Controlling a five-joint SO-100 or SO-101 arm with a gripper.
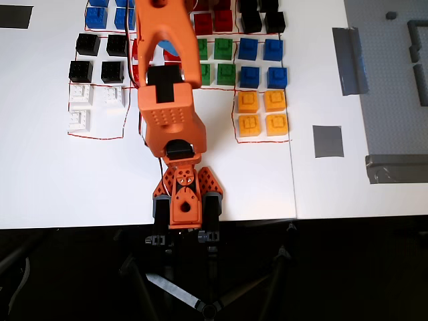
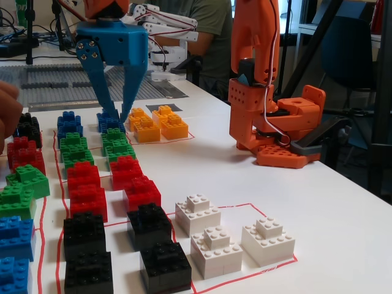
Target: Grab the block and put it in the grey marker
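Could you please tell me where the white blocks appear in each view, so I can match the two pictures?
Overhead view: the white blocks sit at centre-left, just below the black blocks.
Fixed view: the white blocks are in the near foreground, bottom centre-right, right of the black blocks.
Shared landmark: the yellow blocks.

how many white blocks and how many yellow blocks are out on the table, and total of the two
white blocks: 3
yellow blocks: 4
total: 7
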